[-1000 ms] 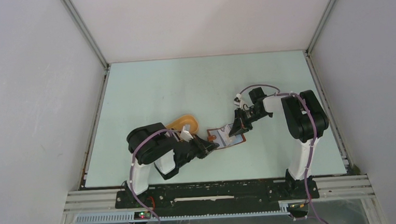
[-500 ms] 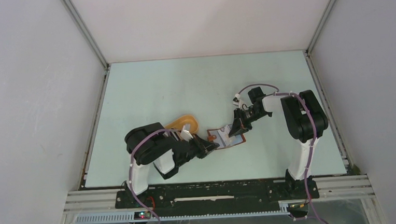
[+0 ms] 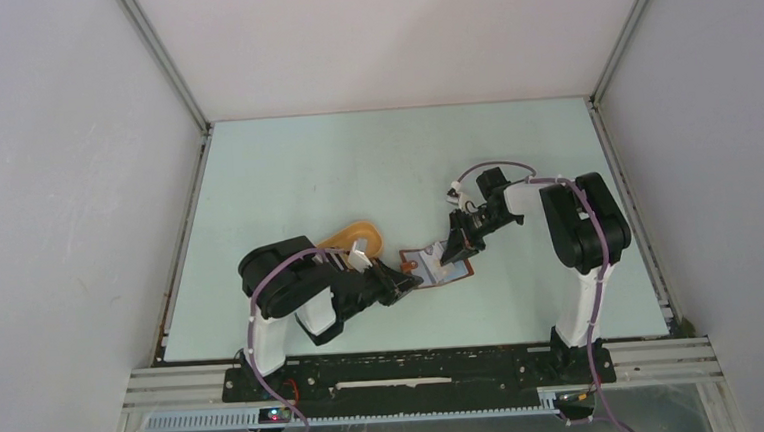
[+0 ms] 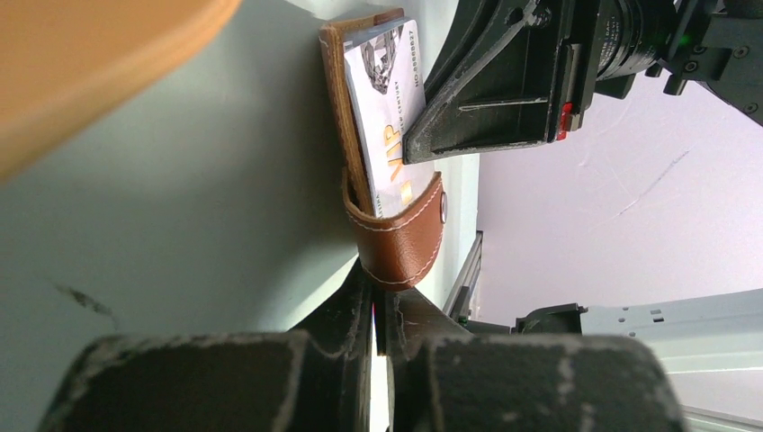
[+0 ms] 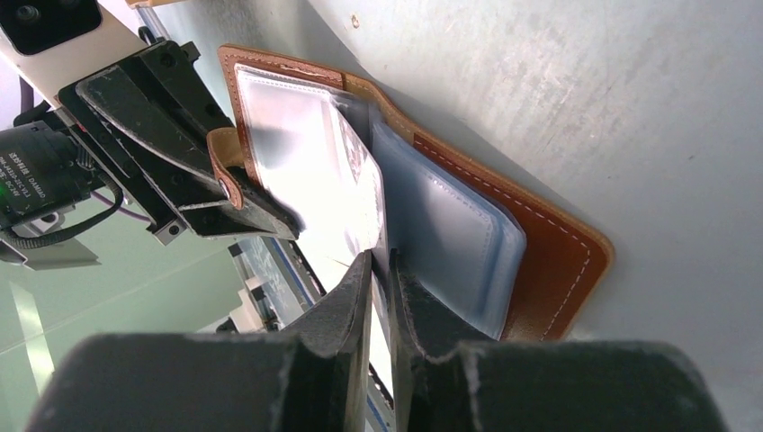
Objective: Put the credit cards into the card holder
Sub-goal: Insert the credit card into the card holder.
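Note:
The card holder [image 3: 431,271] lies open on the table, brown leather [image 5: 553,261] outside and clear pale sleeves [image 5: 441,229] inside. My left gripper [image 4: 373,286] is shut on the holder's near-left edge, beside its brown strap tab. A white credit card [image 4: 385,108] printed "VIP" stands in the holder among the sleeves. My right gripper [image 5: 383,263] comes in from the right, nearly closed on the card's [image 5: 346,193] thin edge. In the top view the left gripper [image 3: 409,277] and the right gripper [image 3: 453,252] meet over the holder.
An orange-yellow oval tray [image 3: 355,234] sits just behind the left gripper, with a pale thing in it. White walls enclose the table on three sides. The metal frame rail [image 3: 417,369] runs along the near edge.
The right gripper has edged slightly left toward the holder. The left gripper still pinches the holder's near edge in the same place.

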`<state>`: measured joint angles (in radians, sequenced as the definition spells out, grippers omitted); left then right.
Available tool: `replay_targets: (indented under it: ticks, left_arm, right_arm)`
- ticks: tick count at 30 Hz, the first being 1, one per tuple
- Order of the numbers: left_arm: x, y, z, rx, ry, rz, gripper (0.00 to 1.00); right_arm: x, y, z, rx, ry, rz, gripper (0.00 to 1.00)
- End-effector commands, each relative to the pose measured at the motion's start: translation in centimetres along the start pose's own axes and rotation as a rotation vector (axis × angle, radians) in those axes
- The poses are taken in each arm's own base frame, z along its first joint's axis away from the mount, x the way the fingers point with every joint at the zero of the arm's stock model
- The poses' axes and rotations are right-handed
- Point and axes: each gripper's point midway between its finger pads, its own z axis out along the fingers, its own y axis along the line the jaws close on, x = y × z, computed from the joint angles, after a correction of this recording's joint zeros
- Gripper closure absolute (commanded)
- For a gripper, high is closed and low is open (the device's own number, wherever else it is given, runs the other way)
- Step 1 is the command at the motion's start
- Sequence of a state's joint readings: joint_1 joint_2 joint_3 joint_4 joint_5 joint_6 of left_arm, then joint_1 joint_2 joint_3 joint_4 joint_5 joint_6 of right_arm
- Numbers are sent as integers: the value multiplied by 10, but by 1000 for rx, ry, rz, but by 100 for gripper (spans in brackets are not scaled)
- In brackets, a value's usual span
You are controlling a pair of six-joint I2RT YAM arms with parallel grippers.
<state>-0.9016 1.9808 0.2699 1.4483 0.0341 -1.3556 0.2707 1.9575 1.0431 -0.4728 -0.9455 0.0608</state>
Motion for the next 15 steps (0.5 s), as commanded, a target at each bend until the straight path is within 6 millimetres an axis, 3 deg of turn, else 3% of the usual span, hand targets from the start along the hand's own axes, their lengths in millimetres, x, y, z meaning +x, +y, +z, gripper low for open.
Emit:
replay_targets:
  ticks: [1, 15]
  left_arm:
    - [0, -32, -5, 112, 17, -6, 94]
    - [-2, -43, -8, 146, 35, -4, 94]
  right_arm:
    - [0, 5, 8, -31, 28, -33, 82]
    - [0, 5, 8, -76, 34, -14, 83]
